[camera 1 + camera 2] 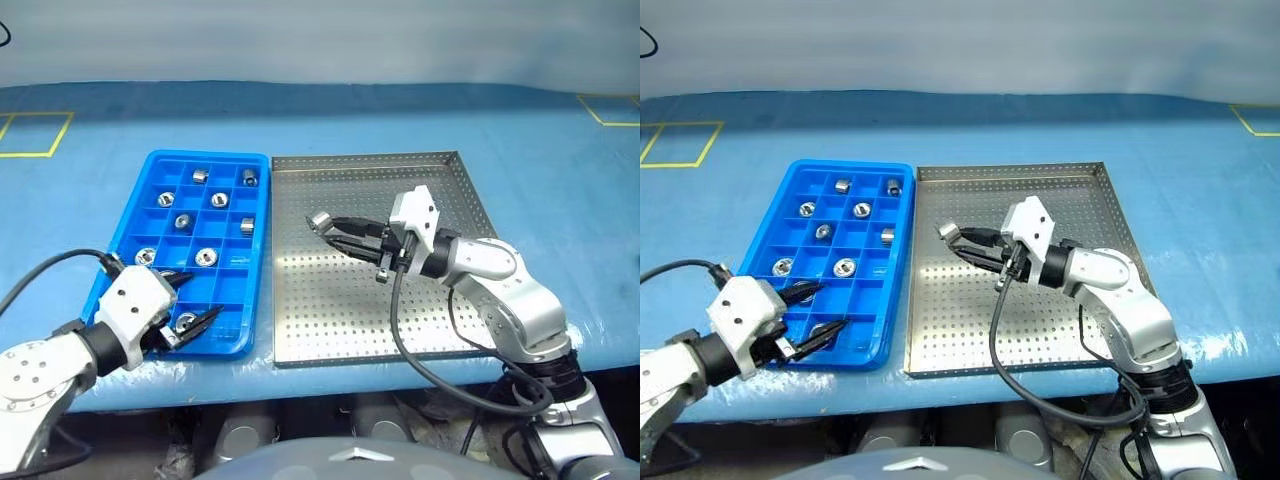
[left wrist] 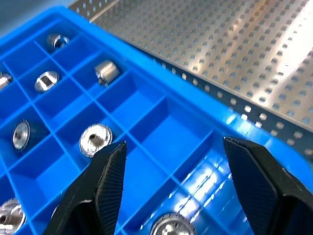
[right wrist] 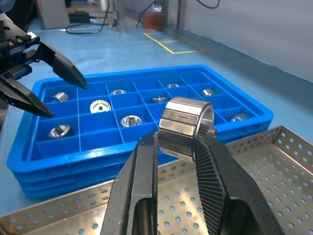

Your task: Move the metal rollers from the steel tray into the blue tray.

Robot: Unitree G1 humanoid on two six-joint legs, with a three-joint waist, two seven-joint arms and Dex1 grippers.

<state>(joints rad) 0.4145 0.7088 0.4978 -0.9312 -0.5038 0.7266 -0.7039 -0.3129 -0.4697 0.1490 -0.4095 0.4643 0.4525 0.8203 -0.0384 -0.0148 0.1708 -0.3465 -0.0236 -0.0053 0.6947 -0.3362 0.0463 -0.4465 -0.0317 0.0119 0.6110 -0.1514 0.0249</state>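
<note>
The right hand (image 1: 325, 226) pinches one metal roller (image 1: 319, 220) above the steel tray (image 1: 440, 165), toward its left edge; the left hand (image 1: 195, 300) hangs with fingers spread wide over the blue tray (image 1: 160, 165) at its near edge. A roller (image 1: 186, 321) lies in the compartment just below it.

A blue-covered tabletop (image 1: 330, 130) with yellow tape squares (image 1: 35, 133) near its far corners, against a plain pale grey wall (image 1: 320, 40).

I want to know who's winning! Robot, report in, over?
Right gripper shut on one metal roller over steel tray. Left gripper open over blue tray. Nothing blocking.
</note>
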